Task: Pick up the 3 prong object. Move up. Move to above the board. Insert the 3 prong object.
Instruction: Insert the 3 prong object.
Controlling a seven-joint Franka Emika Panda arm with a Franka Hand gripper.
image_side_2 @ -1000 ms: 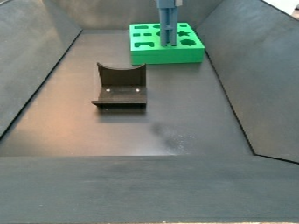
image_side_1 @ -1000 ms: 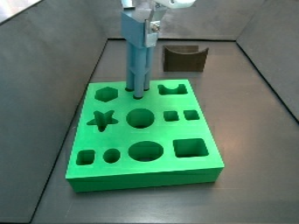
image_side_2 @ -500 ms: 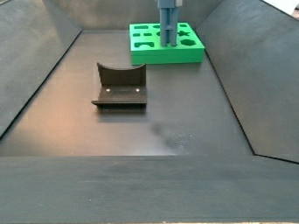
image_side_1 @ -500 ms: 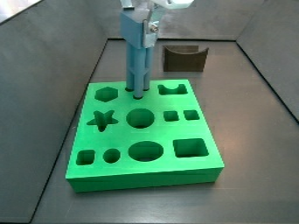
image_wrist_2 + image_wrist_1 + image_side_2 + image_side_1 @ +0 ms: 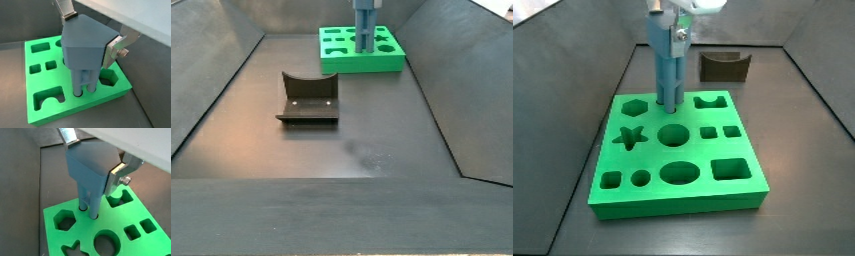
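Observation:
My gripper (image 5: 671, 30) is shut on the blocky head of the 3 prong object (image 5: 665, 72), a tall blue-grey piece that hangs upright. Its long prongs reach down to the three small round holes at the far side of the green board (image 5: 673, 205), between the hexagon and the notched cut-out. In both wrist views the object (image 5: 90, 170) (image 5: 83, 45) fills the gripper (image 5: 92, 158) (image 5: 90, 32), with a silver finger (image 5: 115, 175) (image 5: 113, 50) pressed on its side. The prong tips meet the board (image 5: 120, 218) (image 5: 41, 56) at the holes. In a side view the object (image 5: 364, 25) stands over the board (image 5: 385, 65).
The fixture (image 5: 723, 66) (image 5: 307, 98), dark brown with a curved notch, stands on the floor apart from the board. Grey sloping walls enclose the floor on all sides. The board's other cut-outs, among them a star, circles and squares, are unfilled.
In a side view the gripper and the object's head have shifted slightly left. The prongs stay at the small holes.

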